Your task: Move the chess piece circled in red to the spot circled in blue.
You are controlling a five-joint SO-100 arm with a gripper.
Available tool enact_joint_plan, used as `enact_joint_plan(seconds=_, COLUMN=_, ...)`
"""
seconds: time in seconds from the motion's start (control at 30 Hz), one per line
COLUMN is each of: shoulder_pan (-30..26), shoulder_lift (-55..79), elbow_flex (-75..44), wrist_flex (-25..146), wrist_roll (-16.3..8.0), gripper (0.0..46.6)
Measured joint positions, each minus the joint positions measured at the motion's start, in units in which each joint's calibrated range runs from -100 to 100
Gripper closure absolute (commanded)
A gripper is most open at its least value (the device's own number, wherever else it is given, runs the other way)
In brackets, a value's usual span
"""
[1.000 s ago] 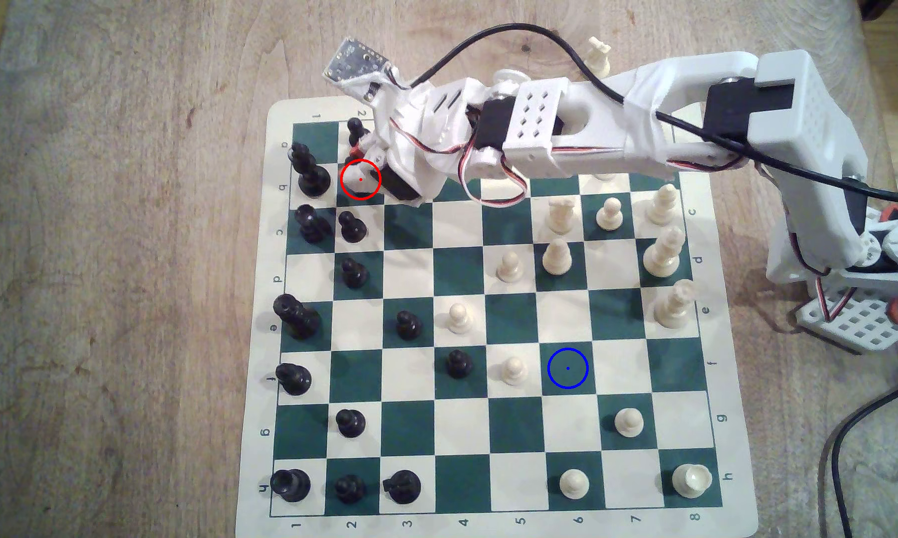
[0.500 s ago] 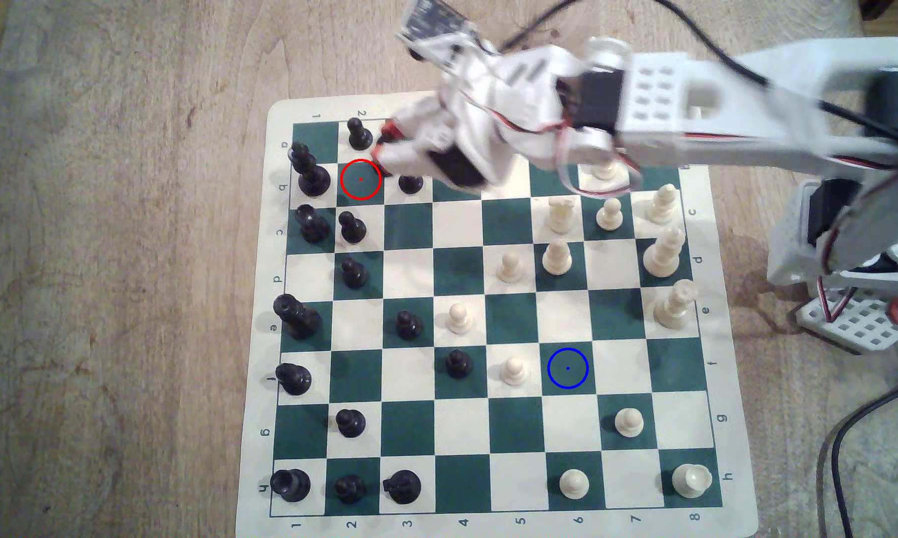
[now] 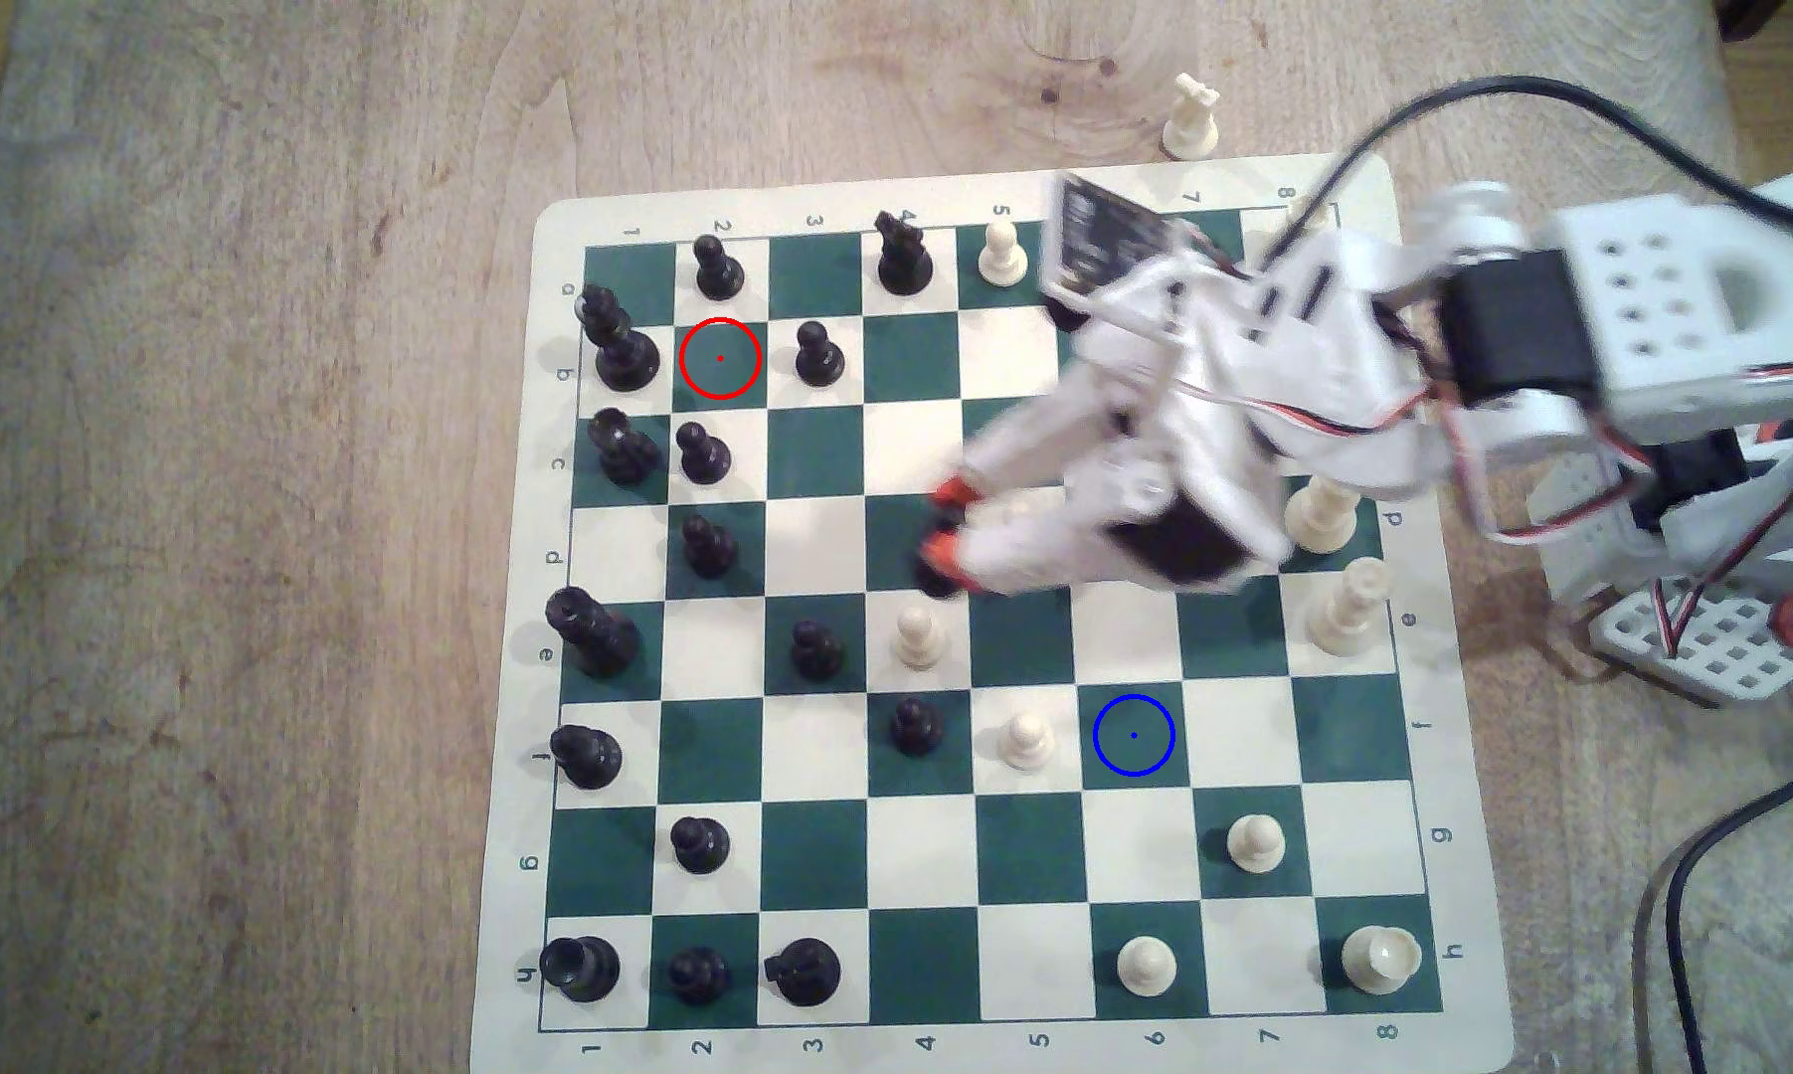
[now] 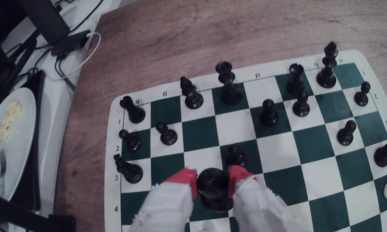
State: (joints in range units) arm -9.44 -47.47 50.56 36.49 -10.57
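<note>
Bishop (image 4: 213, 189) hung clamped in my tool (image 4: 212, 180) above mid-board; later, descending toward blue spot (image 3: 1134, 735), I would risk toppling the adjacent white pawn (image 3: 1026, 741).

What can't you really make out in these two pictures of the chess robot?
- The carried black piece: in the exterior view motion blur and the pincer hide nearly all of it; in the wrist view its top shape is unclear from above.
- White pieces beneath the arm: covered in the exterior view.
- Whether the piece is clear of the board: neither view settles it.
- The fork on the plate: partly hidden by a dark bar in the wrist view.
</note>
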Motion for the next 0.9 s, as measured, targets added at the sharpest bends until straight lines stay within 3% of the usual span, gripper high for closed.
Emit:
enact_joint_plan(seconds=0.47, shoulder_pan=-11.21, shoulder_lift=-18.43, elbow_flex=18.08, wrist_flex=8.69, wrist_roll=1.37, gripper=46.0)
enact_joint_plan(seconds=0.73, shoulder_pan=-11.43, shoulder_lift=-19.19, elbow_flex=28.92, wrist_flex=2.95, wrist_roll=3.37, gripper=46.0)
enact_joint_plan(seconds=0.9, shoulder_pan=-8.78, shoulder_lift=-17.34, elbow_flex=32.99, wrist_flex=-4.06, wrist_roll=4.84, gripper=46.2)
